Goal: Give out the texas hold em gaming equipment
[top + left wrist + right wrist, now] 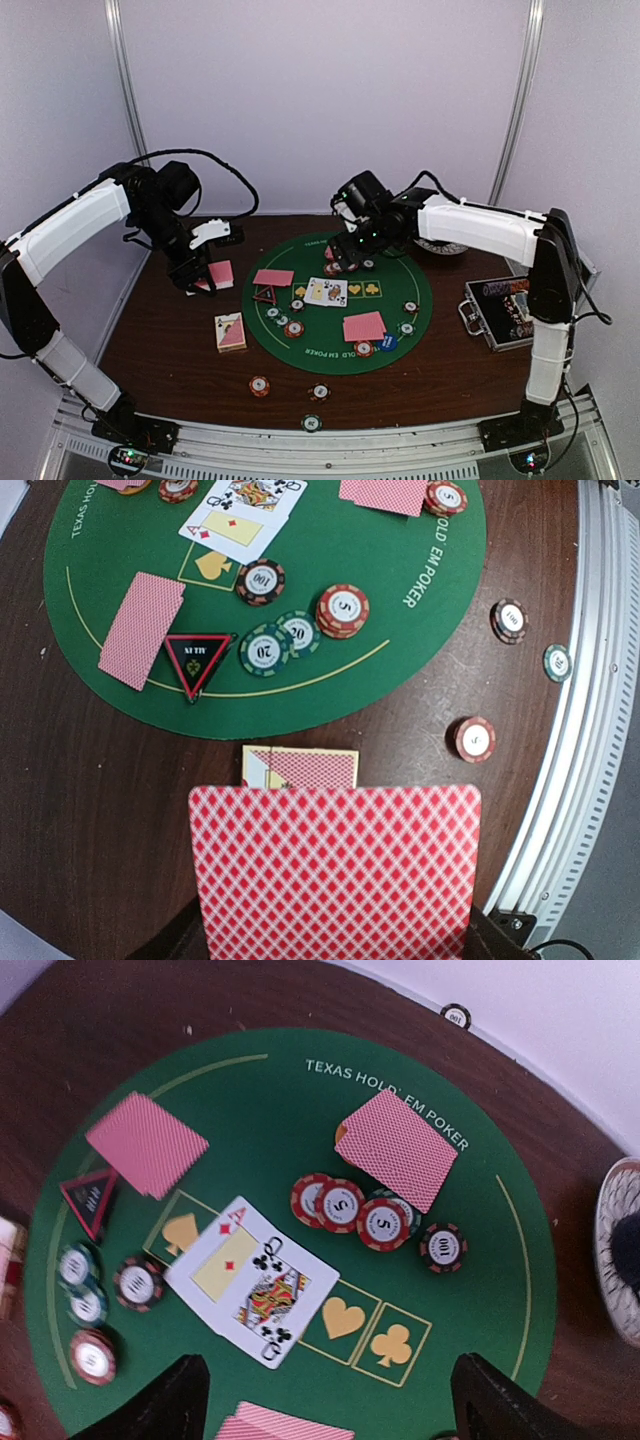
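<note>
Hold'em kit, L gripper (203, 275) clamped on a pink-backed card (335, 870) deck; R gripper (328, 1370) fingers apart, nothing between.
Held deck: back to cam, long axis up and down L wrist view, over bare table (170, 345) just left of green mat (400, 272); card box (230, 332) near. Mat centre: ace + queen (250, 1285) face up, overlapping, long axes diagonal in R wrist view. Face-down cards (397, 1148) at far rim, chip row (340, 1205) just beside. Triangle marker (195, 665) tip twd mat rim. Silver case (500, 310) at right; contents can't tell.
</note>
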You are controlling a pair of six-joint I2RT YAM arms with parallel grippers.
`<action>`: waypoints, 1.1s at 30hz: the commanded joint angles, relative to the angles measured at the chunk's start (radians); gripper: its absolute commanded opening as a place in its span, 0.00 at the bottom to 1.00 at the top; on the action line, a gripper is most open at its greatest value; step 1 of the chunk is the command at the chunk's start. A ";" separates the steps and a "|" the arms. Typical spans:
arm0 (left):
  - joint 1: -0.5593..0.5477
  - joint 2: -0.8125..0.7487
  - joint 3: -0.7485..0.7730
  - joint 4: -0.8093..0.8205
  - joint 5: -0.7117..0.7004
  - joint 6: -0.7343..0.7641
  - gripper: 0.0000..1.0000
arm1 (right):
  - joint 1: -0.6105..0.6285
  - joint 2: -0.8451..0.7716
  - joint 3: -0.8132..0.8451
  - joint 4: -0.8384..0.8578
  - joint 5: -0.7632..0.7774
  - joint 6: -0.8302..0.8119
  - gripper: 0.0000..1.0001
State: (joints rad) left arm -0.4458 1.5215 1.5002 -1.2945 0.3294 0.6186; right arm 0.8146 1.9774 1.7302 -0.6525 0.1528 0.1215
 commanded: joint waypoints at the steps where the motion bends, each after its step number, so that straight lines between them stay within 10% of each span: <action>1: 0.006 -0.022 0.026 0.012 -0.001 0.001 0.00 | -0.030 -0.046 0.044 -0.016 -0.342 0.365 0.88; 13: 0.006 -0.008 0.017 0.035 -0.004 -0.013 0.00 | 0.037 -0.004 -0.068 0.505 -0.926 0.876 0.93; 33: 0.006 -0.004 0.021 0.036 0.018 -0.016 0.00 | 0.135 0.214 0.086 0.778 -1.053 1.145 0.90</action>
State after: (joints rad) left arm -0.4458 1.5215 1.5002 -1.2816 0.3187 0.6106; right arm 0.9428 2.1567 1.7653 0.0288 -0.8768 1.2045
